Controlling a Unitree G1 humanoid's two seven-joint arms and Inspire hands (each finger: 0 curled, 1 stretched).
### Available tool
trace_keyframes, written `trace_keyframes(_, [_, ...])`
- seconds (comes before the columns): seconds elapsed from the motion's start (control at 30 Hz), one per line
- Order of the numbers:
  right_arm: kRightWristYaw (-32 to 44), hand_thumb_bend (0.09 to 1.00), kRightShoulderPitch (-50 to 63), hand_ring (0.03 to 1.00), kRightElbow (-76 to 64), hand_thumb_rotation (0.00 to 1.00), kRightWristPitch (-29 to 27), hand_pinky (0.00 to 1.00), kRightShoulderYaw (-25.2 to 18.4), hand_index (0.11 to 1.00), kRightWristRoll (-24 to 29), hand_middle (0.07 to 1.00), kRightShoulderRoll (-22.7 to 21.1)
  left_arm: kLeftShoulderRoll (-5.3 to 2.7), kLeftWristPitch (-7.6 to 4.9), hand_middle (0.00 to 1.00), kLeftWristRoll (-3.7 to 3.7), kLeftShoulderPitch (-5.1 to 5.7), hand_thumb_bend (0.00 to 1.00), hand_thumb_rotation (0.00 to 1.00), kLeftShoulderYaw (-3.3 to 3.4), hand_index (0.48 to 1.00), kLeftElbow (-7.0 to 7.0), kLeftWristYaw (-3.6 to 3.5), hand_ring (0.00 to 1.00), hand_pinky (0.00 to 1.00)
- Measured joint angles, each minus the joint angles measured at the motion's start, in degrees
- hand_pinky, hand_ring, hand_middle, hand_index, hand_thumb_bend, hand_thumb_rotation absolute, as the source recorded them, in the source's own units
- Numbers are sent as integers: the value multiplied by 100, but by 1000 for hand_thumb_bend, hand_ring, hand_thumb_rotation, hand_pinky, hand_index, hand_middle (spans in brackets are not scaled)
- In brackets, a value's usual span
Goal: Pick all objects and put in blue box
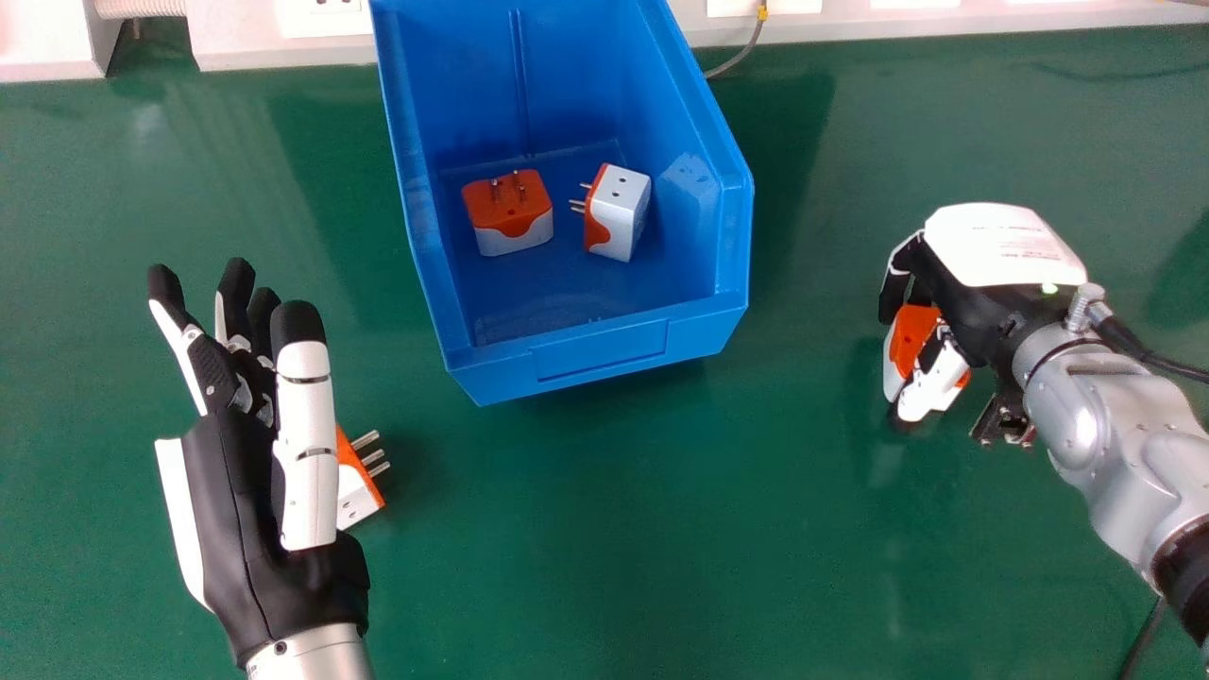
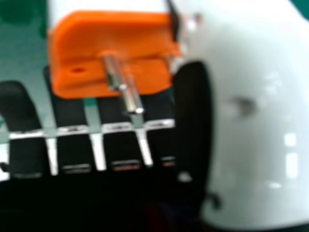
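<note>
Blue box (image 1: 604, 364): deep, open-topped, moulded plastic, with a lower front wall; stands on the green tabletop (image 1: 661, 529), at the far middle of the head view. Contents, two plug adapters.

First boxed adapter (image 1: 510, 212): blocky, orange and white plastic; lies in the left part of the box, orange face up, metal pins upright.

Second boxed adapter (image 1: 619, 212): same orange and white make; lies to the right of the first, apart from it, white socket face up, pins pointing left towards its neighbour.

Loose adapter (image 1: 357, 496): orange and white plastic with three metal pins; on the tabletop to the near left of the box, partly hidden behind the left thumb, pins pointing right.

Left hand (image 1: 241, 510): black and white; over the near left of the table, fingers extended and slightly spread, nothing held. Contact with the loose adapter cannot be told.

Right hand (image 1: 987, 321): black and white, on a silver forearm; well to the right of the box, fingers curled about an adapter.

Held adapter (image 1: 914, 332): orange and white, outside the box; gripped between the fingers (image 2: 120, 147) and the thumb, orange face and metal pins visible in the right hand view.
</note>
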Motion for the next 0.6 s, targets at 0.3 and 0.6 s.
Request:
trace_keyframes(0.3, [-172,515,300,401,-778,0,-78,283,-249,511,31,488,-75,2,1,970,4,-2,550,710,-9,967,-9,-6,959,926])
trace_keyframes(0.6, [-1354,514,1670,381,-3700,0,-493,299,-1557,525,281,463,-128,0,10,969,20,3,545,718,-7,966,-13,5,957,922])
